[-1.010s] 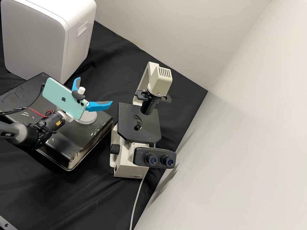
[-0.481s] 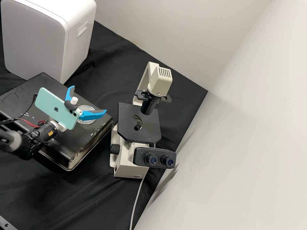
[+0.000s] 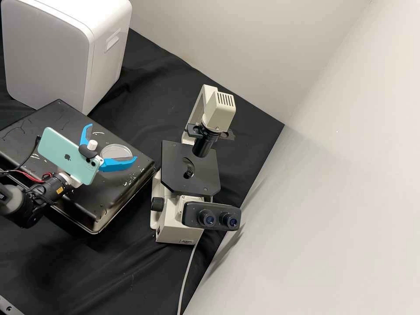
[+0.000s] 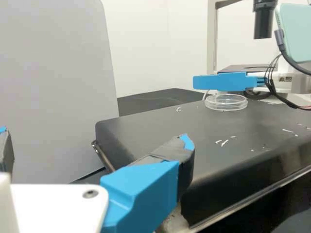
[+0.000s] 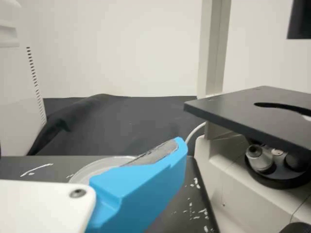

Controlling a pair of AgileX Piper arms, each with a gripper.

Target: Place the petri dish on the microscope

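Observation:
A clear petri dish point(image 3: 117, 151) lies on a black case point(image 3: 87, 192) left of the microscope point(image 3: 192, 175). My right gripper point(image 3: 113, 142) hangs open low over the dish, which sits between its two blue fingers point(image 3: 119, 162). In the right wrist view one finger point(image 5: 141, 187) crosses the dish point(image 5: 95, 171), with the black stage point(image 5: 252, 114) close by. From the left wrist view I see the dish point(image 4: 226, 102) under the right arm's finger point(image 4: 226, 81). My left gripper point(image 4: 95, 138) is open at the case's near left corner, holding nothing.
A white appliance point(image 3: 61, 48) stands at the back left behind the case. A pale wall runs close along the microscope's right side. A grey cable point(image 3: 186, 271) trails from the microscope toward the front. Black cloth covers the bench.
The right gripper has come down and drawn back to the left, from above the case to just over the dish. It stays open. The dish has not moved.

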